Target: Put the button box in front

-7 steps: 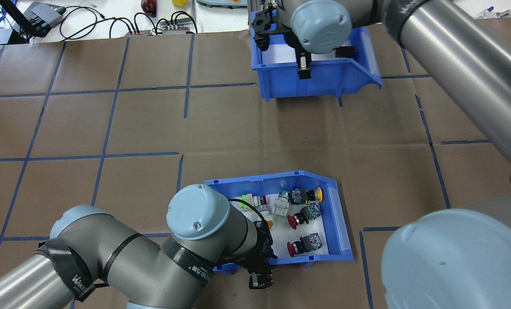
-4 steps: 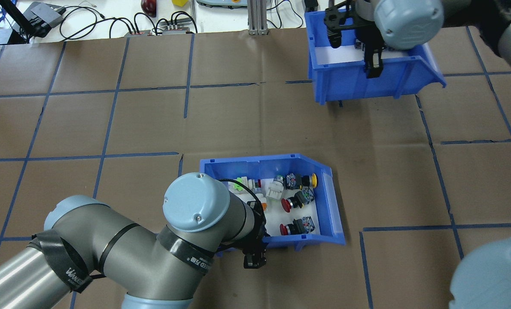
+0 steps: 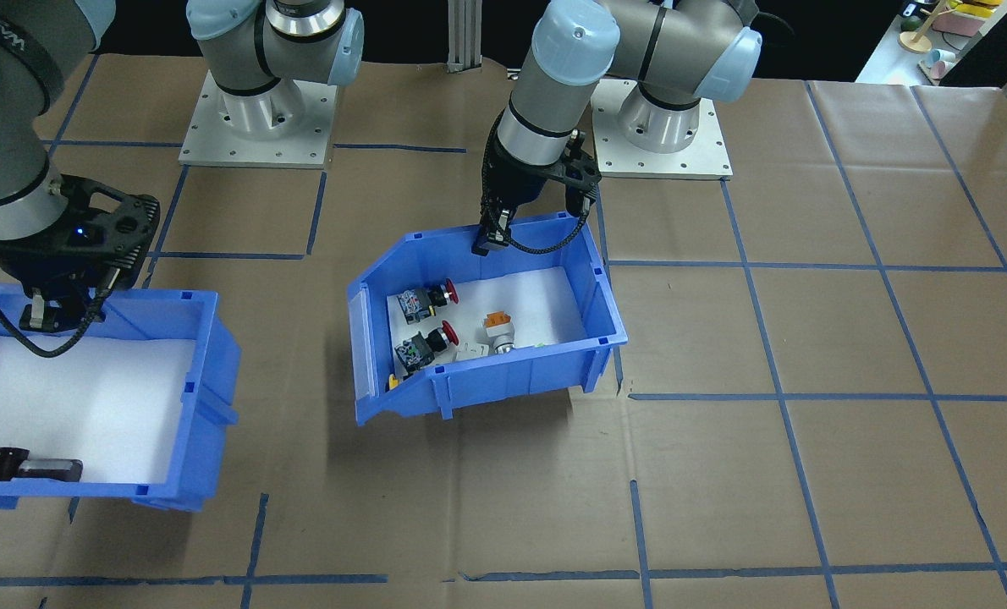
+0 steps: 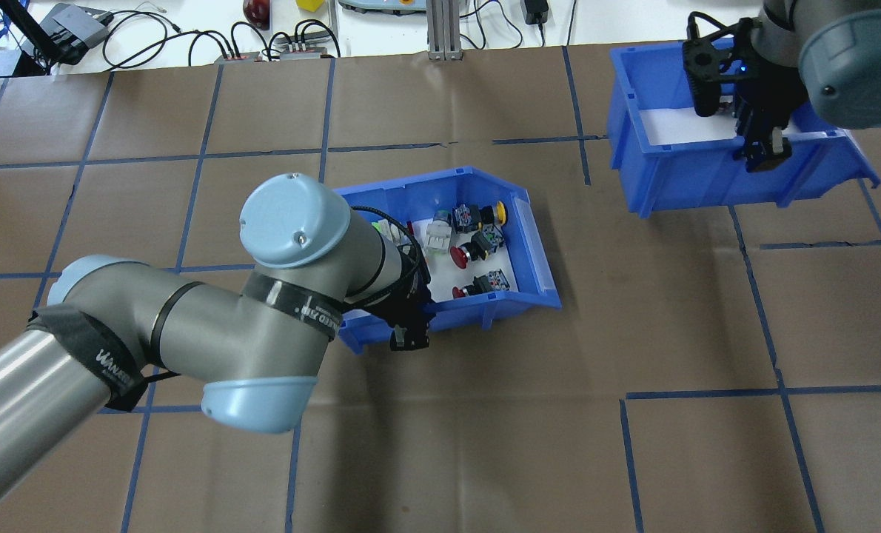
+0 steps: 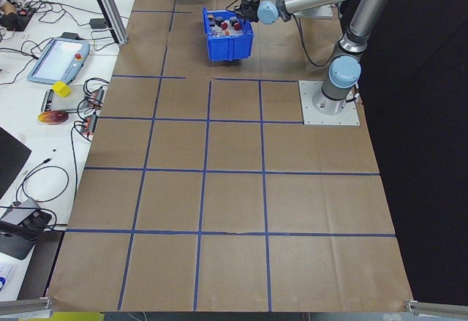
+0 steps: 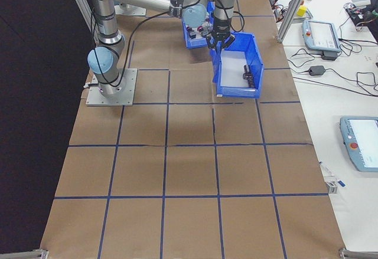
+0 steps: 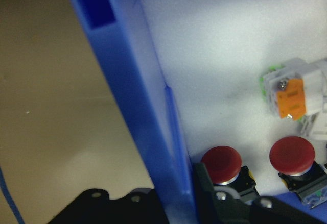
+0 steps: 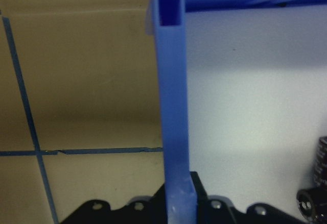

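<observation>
Left gripper [image 4: 409, 337] clamped on the near side wall of the button box [image 4: 529, 244], one finger outside, one inside against the white liner [image 7: 230, 66], wall pinched tight between the jaws in the wrist view. Box hanging clear of the brown paper-covered table [image 4: 485, 444], tilted, shadow cast beneath it in the front view. Just past the inner finger, two red push-buttons [image 7: 220, 164], and beyond them an orange switch [image 7: 292, 95] on a white body; farther along toward the sloped cut-away end, a yellow button [image 4: 498, 213]. Over on the other side, right gripper [image 4: 762, 152] likewise closed over the wall of the second blue bin [image 4: 677, 185], rim running straight down between the jaws in its wrist view, white liner on the inner side, bare paper and blue tape lines [image 8: 28, 122] on the outer. A dark block [image 3: 25, 467] lying in that bin's far corner from the jaws. Both bins well apart, the button box nearer the middle of the table.
</observation>
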You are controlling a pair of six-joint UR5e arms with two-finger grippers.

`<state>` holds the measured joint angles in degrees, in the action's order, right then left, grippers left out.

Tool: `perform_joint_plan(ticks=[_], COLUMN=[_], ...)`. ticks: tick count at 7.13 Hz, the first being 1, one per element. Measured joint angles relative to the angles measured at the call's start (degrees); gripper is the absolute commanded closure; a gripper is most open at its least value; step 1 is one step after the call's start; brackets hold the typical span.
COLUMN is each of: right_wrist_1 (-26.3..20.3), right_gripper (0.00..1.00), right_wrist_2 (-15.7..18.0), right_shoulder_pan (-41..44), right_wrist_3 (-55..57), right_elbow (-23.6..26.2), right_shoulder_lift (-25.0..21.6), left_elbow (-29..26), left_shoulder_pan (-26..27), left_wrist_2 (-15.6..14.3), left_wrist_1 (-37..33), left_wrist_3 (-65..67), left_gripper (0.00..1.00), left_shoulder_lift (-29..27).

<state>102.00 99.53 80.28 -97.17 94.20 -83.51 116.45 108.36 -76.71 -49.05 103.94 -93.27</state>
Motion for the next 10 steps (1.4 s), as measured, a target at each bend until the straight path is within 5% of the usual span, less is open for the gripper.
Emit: perform_joint_plan(ticks=[4, 10], right_wrist_1=[3.73, 4.96], right_gripper=[0.96, 0.96], right_wrist_2=[-1.85, -2.04], right_shoulder_pan=[-4.49, -4.86], right_wrist_3=[-4.79, -5.68], right_elbow=[9.26, 11.00], right_shoulder_lift=[-5.99, -6.37], left_elbow=[-15.02, -19.56], left_shoulder_pan=[-1.62, -1.66], left_wrist_2=[5.28, 5.68], left_wrist_1=[6.32, 8.26], left_wrist_3=[-6.49, -6.61], left_gripper=[1.00, 0.95], left_shoulder_lift=[-17.69, -23.22])
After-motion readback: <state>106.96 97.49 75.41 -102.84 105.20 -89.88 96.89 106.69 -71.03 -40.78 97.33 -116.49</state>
